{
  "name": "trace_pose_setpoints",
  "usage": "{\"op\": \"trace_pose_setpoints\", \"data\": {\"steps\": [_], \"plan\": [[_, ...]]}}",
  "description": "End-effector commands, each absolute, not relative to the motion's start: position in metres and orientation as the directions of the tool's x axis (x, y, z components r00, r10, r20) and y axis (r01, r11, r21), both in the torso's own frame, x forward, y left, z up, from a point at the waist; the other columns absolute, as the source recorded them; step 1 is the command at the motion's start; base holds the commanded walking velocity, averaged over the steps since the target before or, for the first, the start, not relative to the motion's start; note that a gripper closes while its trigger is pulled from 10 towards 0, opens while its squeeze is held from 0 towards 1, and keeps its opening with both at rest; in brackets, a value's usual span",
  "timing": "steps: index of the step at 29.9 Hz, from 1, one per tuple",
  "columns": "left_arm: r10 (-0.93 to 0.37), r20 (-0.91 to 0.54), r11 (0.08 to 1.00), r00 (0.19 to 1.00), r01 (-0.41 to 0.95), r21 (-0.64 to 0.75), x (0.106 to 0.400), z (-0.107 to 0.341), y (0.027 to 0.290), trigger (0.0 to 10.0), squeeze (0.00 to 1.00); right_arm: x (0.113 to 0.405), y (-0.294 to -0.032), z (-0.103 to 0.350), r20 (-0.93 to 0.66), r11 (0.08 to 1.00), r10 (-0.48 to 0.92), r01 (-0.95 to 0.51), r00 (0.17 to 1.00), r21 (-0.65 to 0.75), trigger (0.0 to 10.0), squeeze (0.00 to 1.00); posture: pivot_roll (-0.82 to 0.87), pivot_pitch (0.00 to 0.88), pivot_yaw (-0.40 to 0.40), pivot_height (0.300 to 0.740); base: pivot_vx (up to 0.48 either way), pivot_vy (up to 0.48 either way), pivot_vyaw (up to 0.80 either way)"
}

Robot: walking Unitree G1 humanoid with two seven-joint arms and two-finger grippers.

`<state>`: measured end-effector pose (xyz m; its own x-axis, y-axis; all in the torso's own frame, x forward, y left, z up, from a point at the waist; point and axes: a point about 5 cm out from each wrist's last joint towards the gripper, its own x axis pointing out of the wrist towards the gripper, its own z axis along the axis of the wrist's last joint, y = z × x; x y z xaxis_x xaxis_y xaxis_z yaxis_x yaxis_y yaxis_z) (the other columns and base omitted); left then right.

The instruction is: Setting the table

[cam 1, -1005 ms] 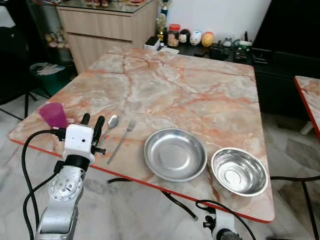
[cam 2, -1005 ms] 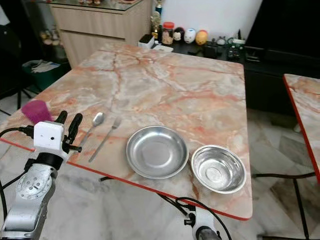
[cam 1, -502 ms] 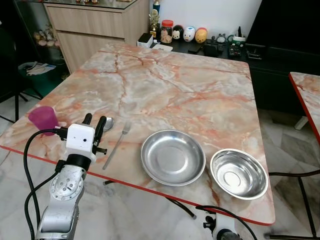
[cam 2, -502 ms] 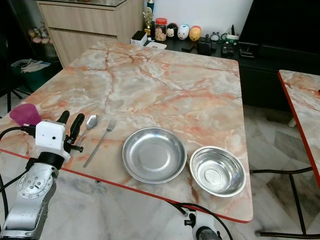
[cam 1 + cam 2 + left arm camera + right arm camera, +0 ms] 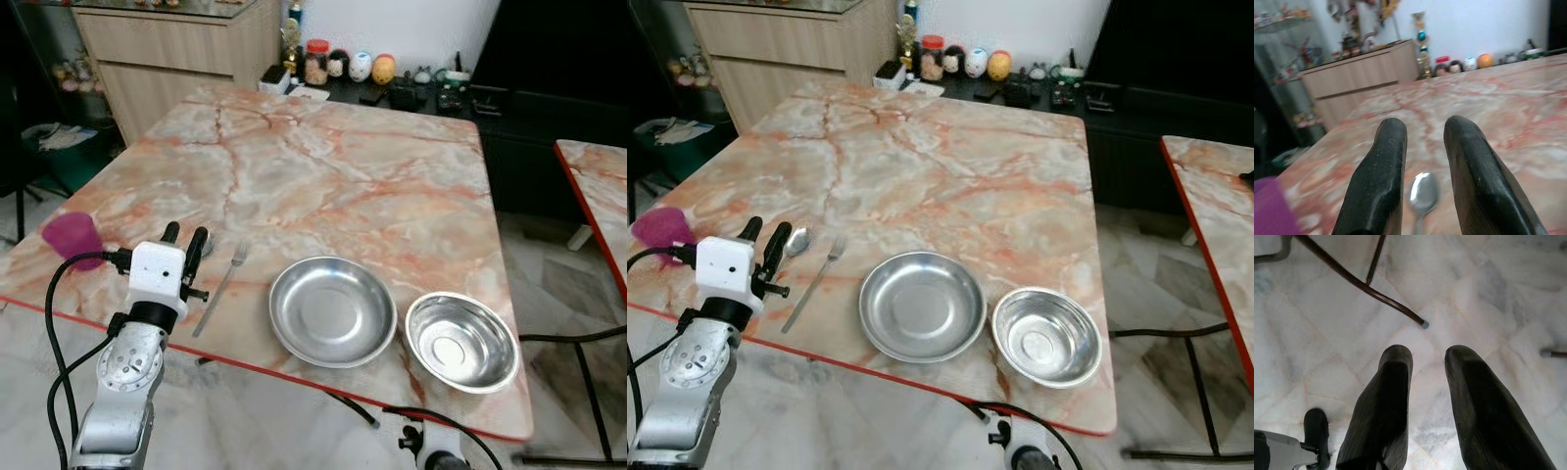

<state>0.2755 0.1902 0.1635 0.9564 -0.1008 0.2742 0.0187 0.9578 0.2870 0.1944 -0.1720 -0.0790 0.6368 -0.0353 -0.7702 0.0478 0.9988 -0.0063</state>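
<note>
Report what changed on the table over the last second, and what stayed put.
Only the camera and arms shifted together, so the whole scene slid in view. The left gripper still hovers open over the spoon, holding nothing. The fork, plate, bowl and pink cup lie as before.

light: bright, even indoor | glare: bowl (image 5: pixel 460 342) | blur: left wrist view soft
</note>
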Motion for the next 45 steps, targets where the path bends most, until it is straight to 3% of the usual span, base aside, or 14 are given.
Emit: {"op": "trace_pose_setpoints", "data": {"steps": [1,13,31,35,41,45], "plan": [[-0.11,0.283,0.959,0.953,0.027,0.283,0.275,0.166,0.19,10.0,0.0,0.196,-0.172,-0.078,-0.766,0.999,-0.034,0.047,0.642,-0.006,10.0,0.0,0.12,0.0,-0.027,0.74,0.0,0.0,0.0],[-0.126,0.271,0.958,0.954,0.046,0.282,0.275,0.163,0.188,10.0,0.0,0.194,-0.171,-0.079,-0.774,0.999,-0.03,0.045,0.632,-0.001,10.0,0.0,0.12,0.0,-0.025,0.74,0.0,-0.194,-0.35],[-0.134,0.251,0.963,0.959,0.066,0.26,0.275,0.16,0.188,10.0,0.0,0.195,-0.172,-0.078,-0.764,0.999,-0.034,0.042,0.645,-0.008,10.0,0.0,0.13,0.0,-0.028,0.74,0.0,0.0,0.0],[-0.158,0.196,0.982,0.968,0.134,0.13,0.275,0.154,0.183,10.0,0.0,0.195,-0.172,-0.078,-0.765,0.999,-0.034,0.04,0.644,-0.01,10.0,0.0,0.13,0.0,-0.028,0.74,0.0,0.0,0.0],[-0.356,0.13,0.934,0.925,0.358,0.006,0.275,0.159,0.153,10.0,0.0,0.195,-0.171,-0.079,-0.766,0.999,-0.031,0.038,0.642,-0.009,10.0,0.0,0.13,0.0,-0.026,0.74,0.0,0.0,0.0],[-0.36,0.079,0.932,0.929,0.362,-0.004,0.282,0.16,0.154,10.0,0.0,0.195,-0.171,-0.079,-0.767,0.999,-0.029,0.034,0.641,-0.009,10.0,0.0,0.13,0.0,-0.024,0.74,0.0,0.0,0.0]]}}
